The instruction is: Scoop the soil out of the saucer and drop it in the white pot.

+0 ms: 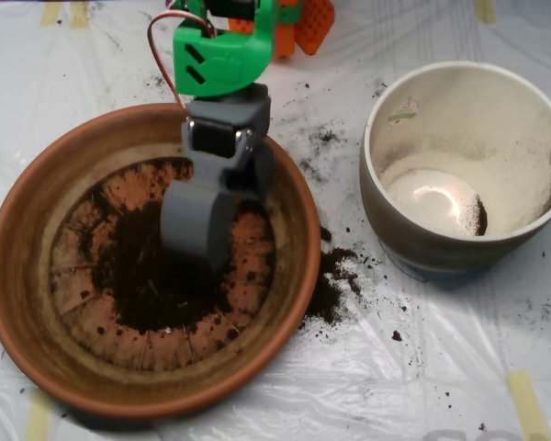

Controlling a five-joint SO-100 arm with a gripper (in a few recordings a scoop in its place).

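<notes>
The saucer (23, 276) fills the left and centre of the frame, a wide terracotta dish resting on a surface (441, 367) covered with clear plastic sheeting. The soil (156, 285) lies as a dark patch in the middle of the saucer's ridged base, with bare orange clay showing in a ring around it.

The arm comes down from the top centre of the frame, its green housing (222, 62) above a grey block, and the grey scoop (197, 225) sits low inside the saucer, its rounded shell pressed at the upper right edge of the soil patch. Seen from above, the shell hides the jaws' lips, so how far they stand apart, and whether they hold any soil, cannot be told.

The white pot (395, 216) stands at the upper right, well apart from the scoop and just beside the saucer's right rim. Its inner walls are dusty, and a small dark clump lies on its bottom. Spilled crumbs (335, 280) lie on the plastic between saucer and pot.
</notes>
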